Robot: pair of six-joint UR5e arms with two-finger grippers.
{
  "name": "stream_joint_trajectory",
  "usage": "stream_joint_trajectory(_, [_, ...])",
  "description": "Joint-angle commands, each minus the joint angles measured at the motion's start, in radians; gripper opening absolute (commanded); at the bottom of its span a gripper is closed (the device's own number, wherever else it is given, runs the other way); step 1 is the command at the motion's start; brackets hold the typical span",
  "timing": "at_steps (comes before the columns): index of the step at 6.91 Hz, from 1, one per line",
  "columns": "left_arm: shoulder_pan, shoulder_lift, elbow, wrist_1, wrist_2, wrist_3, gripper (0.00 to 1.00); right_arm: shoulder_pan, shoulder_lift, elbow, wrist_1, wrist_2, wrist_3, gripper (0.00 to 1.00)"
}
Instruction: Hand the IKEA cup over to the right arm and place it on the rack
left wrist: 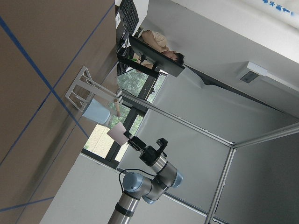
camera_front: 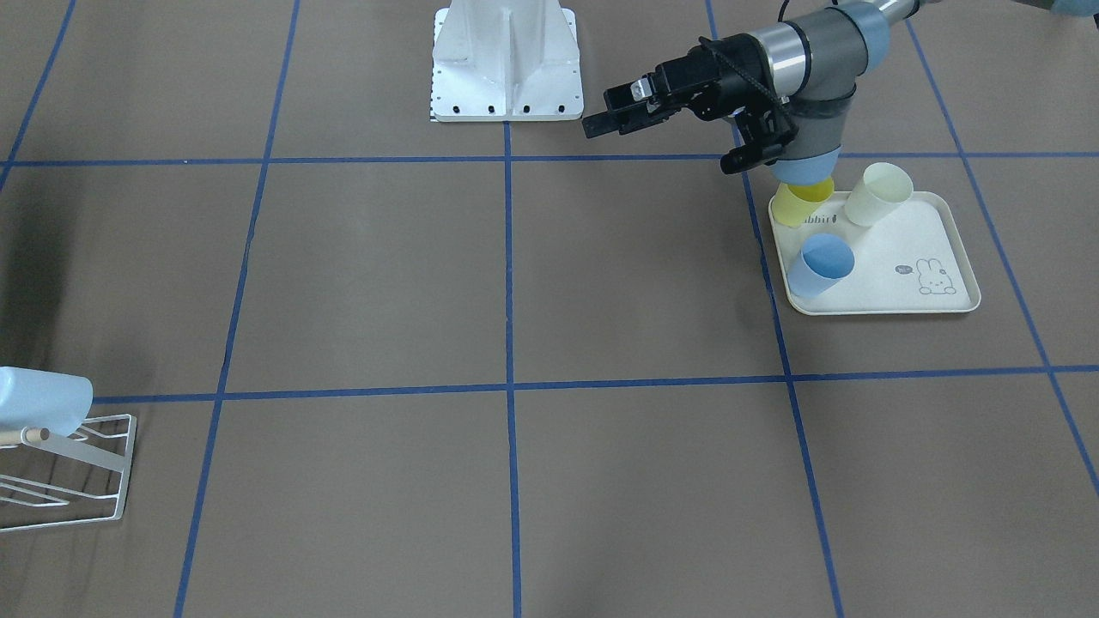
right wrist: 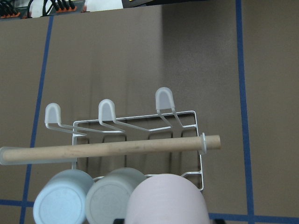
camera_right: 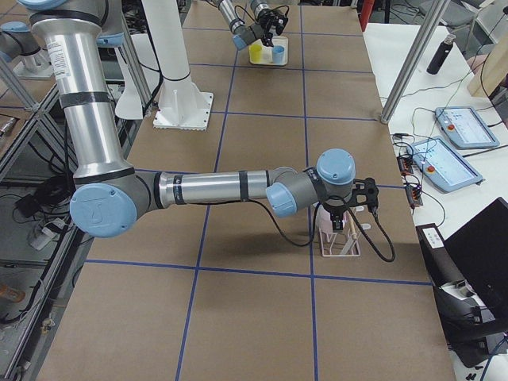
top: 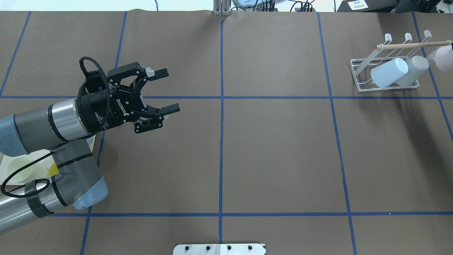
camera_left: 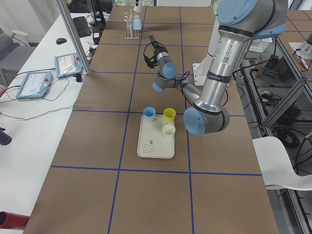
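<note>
1. Left gripper: we are finding it hovering above the left half of the table. Its two fingers are spreading wide apart and carrying nothing.

2. Right gripper: we are finding it reaching over the far right corner, fingers closing on the pink cup and holding it off the table.

3. Rack: it is sitting at the far right of the table. A wooden peg is running across its top, and three white-capped hooks are rising on its far side.
   - A light blue cup and a grey cup are lying tilted side by side in it, below the peg.
   - The pink cup is hanging just right of the grey cup, near the peg's right end. We are not able to tell whether it is touching the rack.

4. Cream tray: it is lying at the near left, well apart from the rack, with a rabbit print showing in its left half.
   - A blue cup, a yellow cup and a pale green cup are standing upright in its right half.
   - The left arm's elbow is hanging over the yellow one.

5. White mounting plate: it is sitting at the near middle edge.
</note>
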Motion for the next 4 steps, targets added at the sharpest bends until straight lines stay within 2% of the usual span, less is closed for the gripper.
stream_joint_trajectory(1, [0.003,0.0,0.002,0.0,0.0,0.0,0.91,-0.006,0.016,-0.033,-0.018,-0.003,-0.046,0.0])
stream_joint_trajectory(4, [0.009,0.0,0.003,0.0,0.002,0.0,0.91,-0.017,0.024,-0.06,-0.015,-0.01,-0.049,0.0])
